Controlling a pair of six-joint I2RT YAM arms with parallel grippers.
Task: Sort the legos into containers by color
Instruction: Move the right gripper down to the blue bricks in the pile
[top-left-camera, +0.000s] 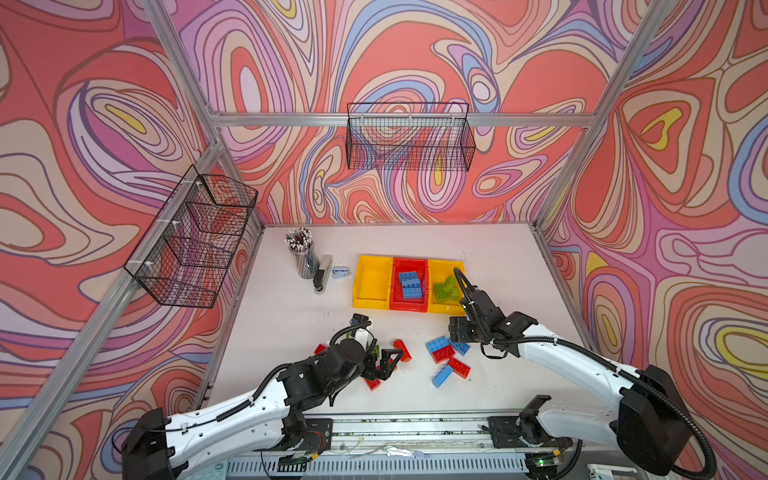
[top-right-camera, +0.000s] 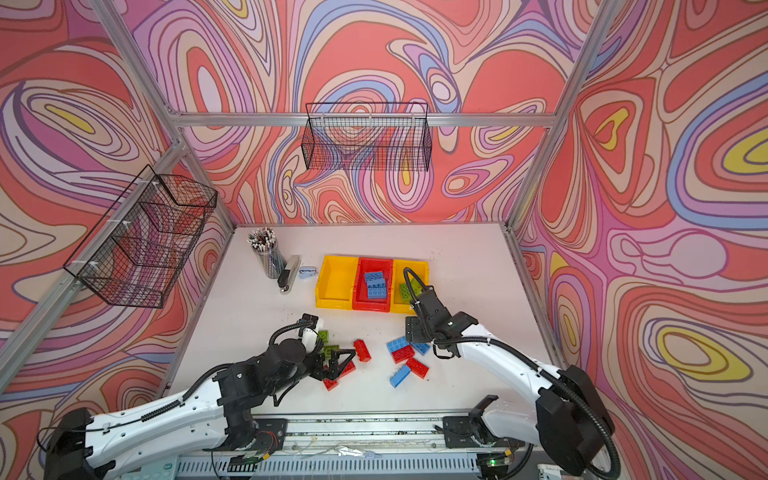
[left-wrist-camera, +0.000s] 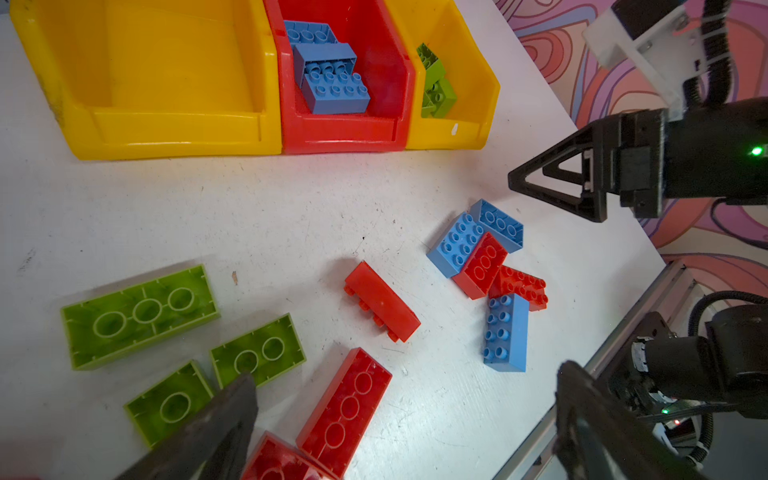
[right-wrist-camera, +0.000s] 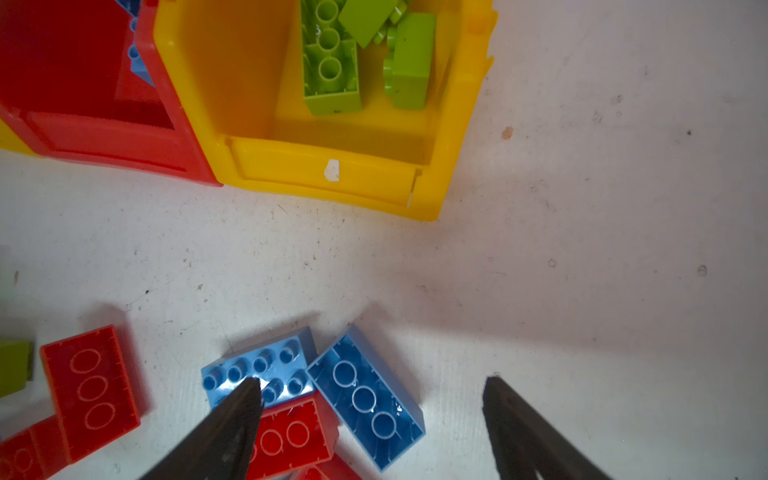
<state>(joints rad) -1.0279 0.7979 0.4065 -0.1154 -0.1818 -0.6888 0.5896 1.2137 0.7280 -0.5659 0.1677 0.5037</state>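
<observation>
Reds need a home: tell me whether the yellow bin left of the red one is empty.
Empty: the left yellow bin shows only bare floor in the left wrist view.

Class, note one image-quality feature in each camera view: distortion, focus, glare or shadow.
In both top views the aluminium frame posts splay outward, a wide-angle effect; in the left wrist view the left end effector is blurred, the green bricks sharp; in the right wrist view glare sits on the studded blue brick and a soft shadow crosses the table.
</observation>
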